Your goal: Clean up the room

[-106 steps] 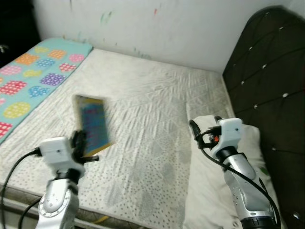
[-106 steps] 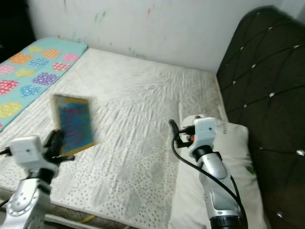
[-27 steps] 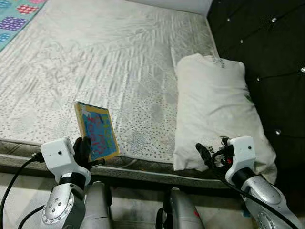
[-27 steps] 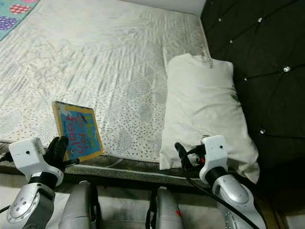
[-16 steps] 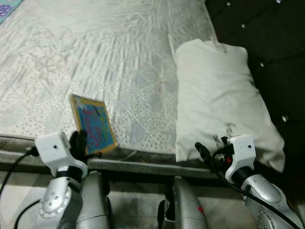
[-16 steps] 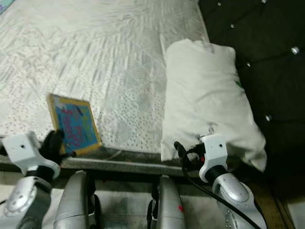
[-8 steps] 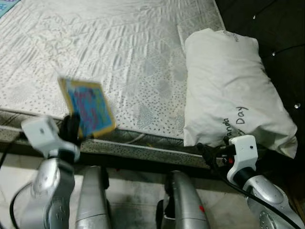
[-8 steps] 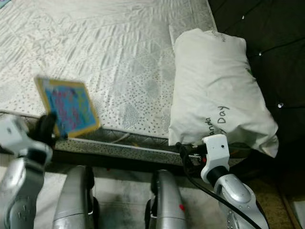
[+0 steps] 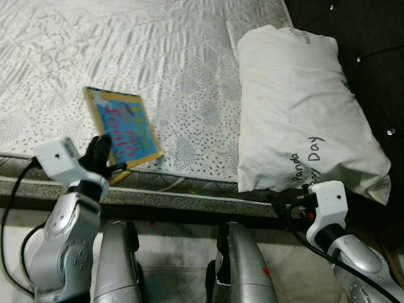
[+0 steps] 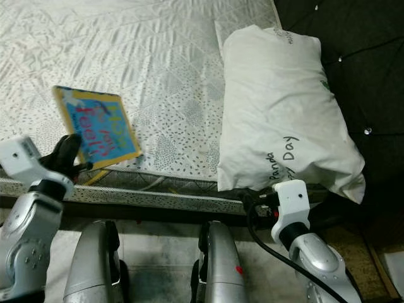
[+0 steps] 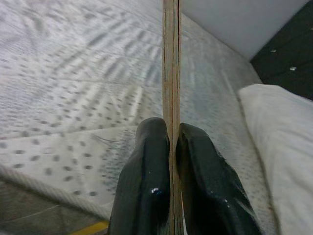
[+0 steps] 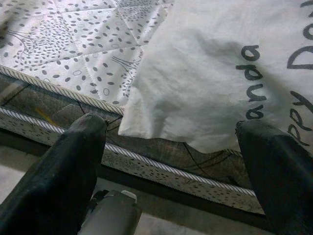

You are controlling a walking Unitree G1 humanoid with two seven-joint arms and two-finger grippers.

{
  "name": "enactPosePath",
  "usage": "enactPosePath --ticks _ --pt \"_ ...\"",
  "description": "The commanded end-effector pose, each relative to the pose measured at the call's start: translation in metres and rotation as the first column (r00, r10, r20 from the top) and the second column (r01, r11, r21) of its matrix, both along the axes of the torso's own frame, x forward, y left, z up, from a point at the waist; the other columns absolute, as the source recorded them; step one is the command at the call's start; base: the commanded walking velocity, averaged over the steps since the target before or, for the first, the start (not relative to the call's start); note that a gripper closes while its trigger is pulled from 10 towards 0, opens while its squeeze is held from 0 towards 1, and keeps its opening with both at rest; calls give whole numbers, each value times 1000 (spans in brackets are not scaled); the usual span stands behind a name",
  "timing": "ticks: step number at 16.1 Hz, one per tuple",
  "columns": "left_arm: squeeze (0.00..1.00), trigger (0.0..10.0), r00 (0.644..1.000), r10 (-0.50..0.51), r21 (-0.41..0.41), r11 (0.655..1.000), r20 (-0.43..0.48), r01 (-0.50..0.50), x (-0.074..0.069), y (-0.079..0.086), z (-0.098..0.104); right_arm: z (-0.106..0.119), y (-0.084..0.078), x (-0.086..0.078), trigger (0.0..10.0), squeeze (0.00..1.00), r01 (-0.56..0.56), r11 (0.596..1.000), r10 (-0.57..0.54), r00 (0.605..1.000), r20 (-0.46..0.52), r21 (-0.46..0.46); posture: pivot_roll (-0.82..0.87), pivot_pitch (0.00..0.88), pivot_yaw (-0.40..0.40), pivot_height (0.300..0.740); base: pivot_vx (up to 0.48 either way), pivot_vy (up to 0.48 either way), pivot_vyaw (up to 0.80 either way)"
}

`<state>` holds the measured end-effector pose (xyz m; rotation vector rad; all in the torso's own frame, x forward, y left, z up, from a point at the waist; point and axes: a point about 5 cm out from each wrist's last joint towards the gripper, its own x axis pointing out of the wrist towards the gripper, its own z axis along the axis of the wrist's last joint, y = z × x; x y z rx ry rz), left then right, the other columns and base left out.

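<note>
While the left gripper [image 9: 108, 162] holds it by its lower edge, the book [image 9: 124, 133] stands tilted over the near edge of the mattress [image 9: 126, 57], its blue cover with a yellow border and red lettering facing up toward the head camera. In the left wrist view the book [image 11: 170, 73] is seen edge-on as a thin brown board, and the two black fingers [image 11: 146, 186] are pressed against it from either side, so the grip is firm. The book's lower corner is close above the mattress's piped edge; whether it touches the fabric there is not clear from these views. The mattress is white, quilted, printed with small dark dots. To the right lies a white pillow [image 9: 300, 107] with dark lettering, its near corner hanging over the mattress edge. Just below that corner is the right gripper [image 12: 176, 166], its fingers [image 12: 73, 161] spread wide apart and holding nothing, the pillow corner between them in the wrist view. A dark tufted headboard [image 9: 353, 31] runs along the right side of the bed. The robot's two silver legs [image 9: 243, 265] show below, close against the bed frame.
</note>
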<state>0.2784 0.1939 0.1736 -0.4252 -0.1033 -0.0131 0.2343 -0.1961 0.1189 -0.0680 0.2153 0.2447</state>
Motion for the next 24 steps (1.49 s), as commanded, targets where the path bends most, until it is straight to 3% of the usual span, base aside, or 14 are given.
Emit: enactPosePath --ticks 1,5,7,8,10,11,13,18,19,20,21,23,24 --pt "0 10000 998 -54 -18 998 27 54 4 -5 3 3 -5 -4 10000 0 14 1000 -14 1000 0 -12 -112 263 -171 570 0 0 0" --pt "0 10000 991 -131 -122 984 16 132 38 -11 -1 5 -10 -8 10000 0 37 999 -37 999 5 -35 -150 262 -171 570 0 0 0" --pt "0 10000 986 -166 -308 939 -8 156 69 -16 -5 8 -14 -11 10000 0 46 998 -46 999 6 -50 -174 264 -170 570 0 0 0" --pt "0 10000 983 -180 -385 910 -32 154 77 -19 -9 9 -14 -12 10000 0 47 998 -46 999 7 -52 -175 264 -170 570 0 0 0" --pt "0 10000 975 -208 -442 884 -74 155 88 -24 -16 11 -15 -11 10000 0 49 997 -48 999 14 -60 -186 262 -169 570 0 0 0" --pt "0 10000 952 -275 -486 855 -133 179 96 -31 -25 13 -17 -10 10000 0 50 996 -49 999 19 -69 -197 262 -170 570 0 0 0" --pt "0 10000 915 -321 -460 869 -243 183 100 -37 -38 13 -18 -10 10000 0 52 996 -51 999 19 -74 -198 262 -166 570 0 0 0" --pt "0 10000 810 -483 -439 840 -334 319 91 -67 -59 11 -13 -9 10000 0 47 996 -45 999 22 -71 -188 259 -153 570 0 0 0" --pt "0 10000 773 -525 -431 826 -356 363 88 -73 -65 11 -13 -9 10000 0 45 997 -44 999 23 -70 -188 260 -151 570 0 0 0" --pt "0 10000 712 -602 -422 787 -361 450 82 -82 -68 11 -12 -9 10000 0 45 997 -43 999 24 -70 -182 257 -149 570 0 0 0" --pt "0 10000 674 -637 -410 765 -373 496 79 -86 -71 10 -12 -9 10000 0 45 997 -43 999 25 -69 -180 258 -146 570 0 0 0" --pt "0 10000 657 -643 -389 764 -394 515 78 -84 -74 10 -11 -8 10000 0 45 997 -44 999 26 -68 -176 255 -142 570 0 0 0" --pt "0 10000 653 -625 -369 780 -429 505 77 -74 -80 10 -10 -7 10000 0 47 997 -45 999 29 -66 -176 258 -138 570 0 0 0"
